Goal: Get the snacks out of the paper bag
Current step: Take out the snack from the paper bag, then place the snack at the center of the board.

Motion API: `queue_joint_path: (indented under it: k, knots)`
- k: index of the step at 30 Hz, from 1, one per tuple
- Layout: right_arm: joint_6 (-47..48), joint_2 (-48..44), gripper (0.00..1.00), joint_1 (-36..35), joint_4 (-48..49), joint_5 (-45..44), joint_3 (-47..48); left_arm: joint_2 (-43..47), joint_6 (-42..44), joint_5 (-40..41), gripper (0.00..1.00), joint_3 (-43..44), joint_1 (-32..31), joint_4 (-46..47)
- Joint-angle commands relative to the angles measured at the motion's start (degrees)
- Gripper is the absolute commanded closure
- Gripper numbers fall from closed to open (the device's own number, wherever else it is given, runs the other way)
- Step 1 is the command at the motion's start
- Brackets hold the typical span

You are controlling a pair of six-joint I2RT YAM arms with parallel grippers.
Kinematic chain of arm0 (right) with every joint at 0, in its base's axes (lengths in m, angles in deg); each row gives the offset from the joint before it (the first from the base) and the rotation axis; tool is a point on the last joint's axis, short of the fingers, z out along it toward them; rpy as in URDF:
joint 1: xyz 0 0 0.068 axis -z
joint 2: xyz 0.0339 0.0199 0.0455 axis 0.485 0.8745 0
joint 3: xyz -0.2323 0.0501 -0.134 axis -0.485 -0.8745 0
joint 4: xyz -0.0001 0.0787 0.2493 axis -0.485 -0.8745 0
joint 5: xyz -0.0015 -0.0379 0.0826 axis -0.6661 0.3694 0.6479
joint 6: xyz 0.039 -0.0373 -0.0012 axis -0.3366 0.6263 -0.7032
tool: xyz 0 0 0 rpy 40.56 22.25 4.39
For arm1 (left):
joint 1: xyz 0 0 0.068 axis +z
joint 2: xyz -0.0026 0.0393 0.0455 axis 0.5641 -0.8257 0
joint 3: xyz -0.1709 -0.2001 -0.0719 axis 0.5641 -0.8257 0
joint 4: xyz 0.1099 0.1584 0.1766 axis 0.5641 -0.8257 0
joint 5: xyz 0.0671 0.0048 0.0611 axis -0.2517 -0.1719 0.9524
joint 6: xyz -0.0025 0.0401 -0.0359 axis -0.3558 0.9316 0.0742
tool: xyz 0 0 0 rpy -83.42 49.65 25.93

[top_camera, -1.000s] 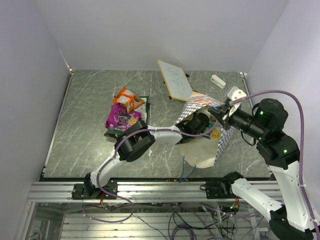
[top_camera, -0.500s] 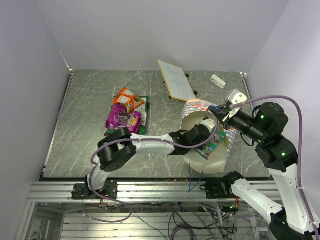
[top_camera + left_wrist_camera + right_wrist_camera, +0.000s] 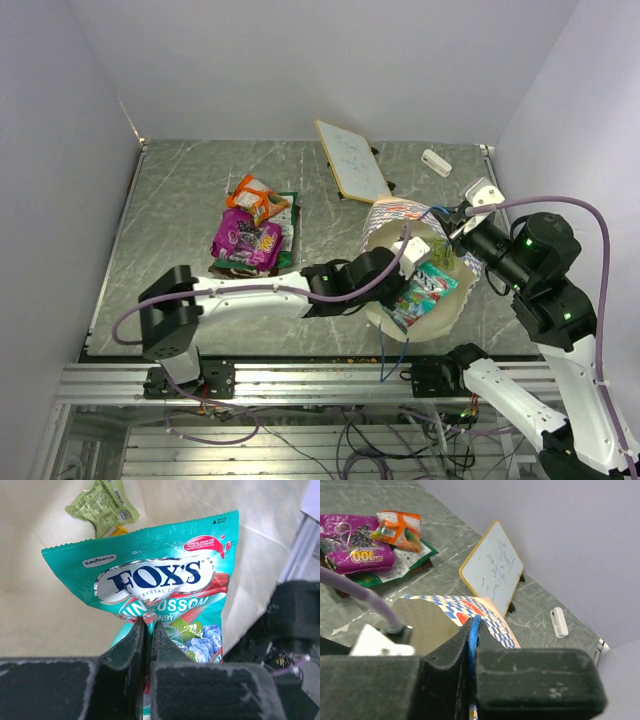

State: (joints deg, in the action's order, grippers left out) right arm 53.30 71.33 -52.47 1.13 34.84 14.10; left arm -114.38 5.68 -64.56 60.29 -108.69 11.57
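The left claw [image 3: 147, 630] is clamped on the near end of a teal Fox's candy packet [image 3: 155, 575] inside the paper bag [image 3: 388, 212]. Cream bag wall shows on both sides of the packet, and a green packet [image 3: 102, 502] lies deeper in. The right claw [image 3: 471, 626] is pinched together on the bag's blue cord handle [image 3: 472, 647] at the far rim. The bag sits near the right near edge of the bench [image 3: 170, 250]. A magenta packet [image 3: 245, 238] and an orange packet [image 3: 256, 198] lie well to its left, with bench surface showing between them and the bag.
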Motion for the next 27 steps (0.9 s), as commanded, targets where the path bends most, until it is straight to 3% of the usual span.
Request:
queue_joint_path:
  k: [1, 6, 11, 20, 25, 27]
  knots:
    - [-1.48, -1.22, 1.00, -0.05, 3.15, -4.07, -0.70, 8.02, 1.62, -4.94, 0.93, -3.39, -0.36, -2.50]
    - [-2.66, -2.16, 1.00, -0.02, 3.72, -6.93, -1.72, 15.30, 1.73, -5.58, 0.93, -4.14, -0.36, -10.49]
    - [-5.55, -1.12, 1.00, -0.05, 2.74, -10.80, -0.51, 21.49, -1.38, -0.75, 0.93, 3.90, -0.36, -25.38]
    - [-9.59, 0.41, 1.00, 0.00, 0.28, -11.24, 1.02, 32.50, -2.99, 20.43, 0.93, 8.57, 1.21, -35.60]
    - [-10.37, 0.24, 1.00, -0.07, -0.68, -11.53, 1.99, 31.48, -11.39, 41.23, 0.93, 13.70, 3.86, -44.19]
    - [-10.53, 0.82, 1.00, 0.00, -1.13, -10.77, 2.63, 30.07, -16.53, 45.67, 0.93, 15.94, 7.18, -48.67]
